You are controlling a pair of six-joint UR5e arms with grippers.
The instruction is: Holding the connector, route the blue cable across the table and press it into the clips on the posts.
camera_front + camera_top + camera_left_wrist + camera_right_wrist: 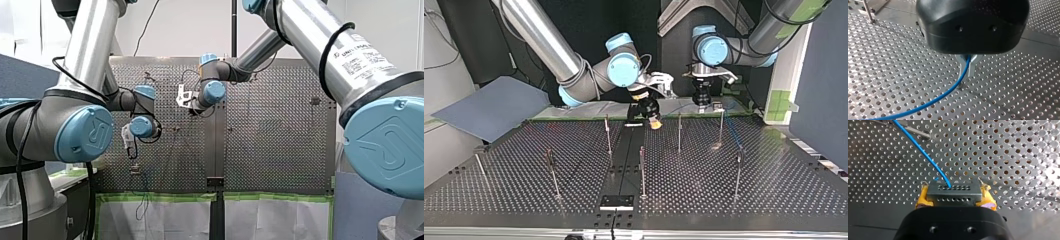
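Over the worktop [1010, 157], my right jaws hold the connector [954, 191] tight between yellow pads [921, 198], and my left jaws pinch the blue cable [930, 102].

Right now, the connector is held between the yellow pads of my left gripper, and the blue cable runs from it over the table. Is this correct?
Only the arm is wrong: the right wrist view shows the connector between the yellow pads of my right gripper. The blue cable runs from it over the table.
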